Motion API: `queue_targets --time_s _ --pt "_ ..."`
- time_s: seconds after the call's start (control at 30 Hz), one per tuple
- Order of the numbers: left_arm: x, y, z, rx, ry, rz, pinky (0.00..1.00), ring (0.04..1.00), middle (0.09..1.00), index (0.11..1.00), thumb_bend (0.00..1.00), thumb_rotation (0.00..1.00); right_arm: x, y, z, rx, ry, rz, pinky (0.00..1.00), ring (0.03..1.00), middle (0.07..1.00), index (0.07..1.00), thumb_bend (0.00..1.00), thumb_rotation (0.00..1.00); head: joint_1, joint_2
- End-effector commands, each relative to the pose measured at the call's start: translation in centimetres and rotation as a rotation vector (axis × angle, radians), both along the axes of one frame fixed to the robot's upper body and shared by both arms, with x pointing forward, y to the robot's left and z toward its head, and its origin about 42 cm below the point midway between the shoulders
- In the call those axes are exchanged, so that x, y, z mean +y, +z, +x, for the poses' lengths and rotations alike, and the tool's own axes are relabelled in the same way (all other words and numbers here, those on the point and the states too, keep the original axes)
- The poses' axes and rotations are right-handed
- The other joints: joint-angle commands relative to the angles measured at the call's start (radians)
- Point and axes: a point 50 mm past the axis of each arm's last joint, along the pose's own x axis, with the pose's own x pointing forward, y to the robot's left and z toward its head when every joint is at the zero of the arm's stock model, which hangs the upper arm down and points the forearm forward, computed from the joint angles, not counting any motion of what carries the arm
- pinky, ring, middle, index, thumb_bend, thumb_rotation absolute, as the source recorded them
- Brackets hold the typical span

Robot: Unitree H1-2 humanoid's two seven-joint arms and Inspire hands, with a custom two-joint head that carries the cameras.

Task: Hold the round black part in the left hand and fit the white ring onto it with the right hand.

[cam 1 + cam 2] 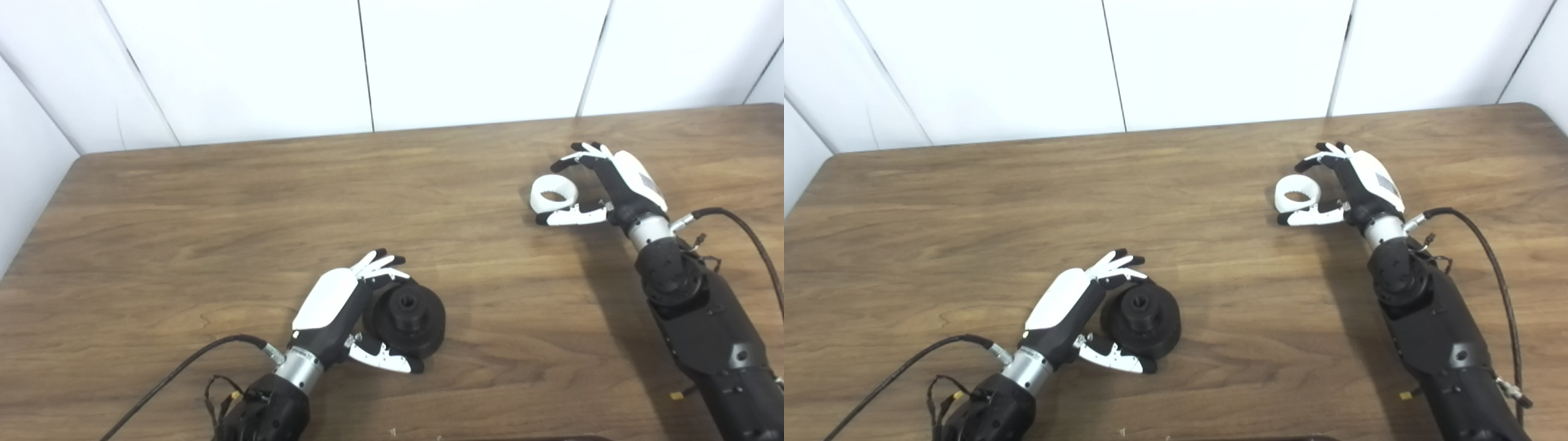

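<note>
Round black part [405, 316] observed on table [184, 245], cupped by left hand [343, 312], contact unclear. White ring [554, 193] lying on table far right, bracketed loosely by spread right hand [603, 184].

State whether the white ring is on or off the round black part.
Off. The white ring lies on the table by the right hand, far from the round black part at the left hand.
</note>
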Motion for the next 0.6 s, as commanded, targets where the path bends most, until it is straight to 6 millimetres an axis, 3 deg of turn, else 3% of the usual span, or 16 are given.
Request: queue_targets --time_s 0.0,0.57 --pt "0.2 0.1 0.1 -0.017 0.005 0.004 0.93 0.979 0.905 0.605 0.92 0.24 0.0 3.3 1.7 -0.111 0.029 -0.019 0.99 1.000 0.922 0.692 0.96 0.30 0.000 0.001" --pt "0.6 0.2 0.1 -0.024 0.009 0.008 0.92 0.975 0.904 0.605 0.93 0.23 -0.4 2.3 2.7 -0.079 0.020 -0.018 0.99 1.000 0.920 0.702 0.95 0.30 0.006 -0.005"
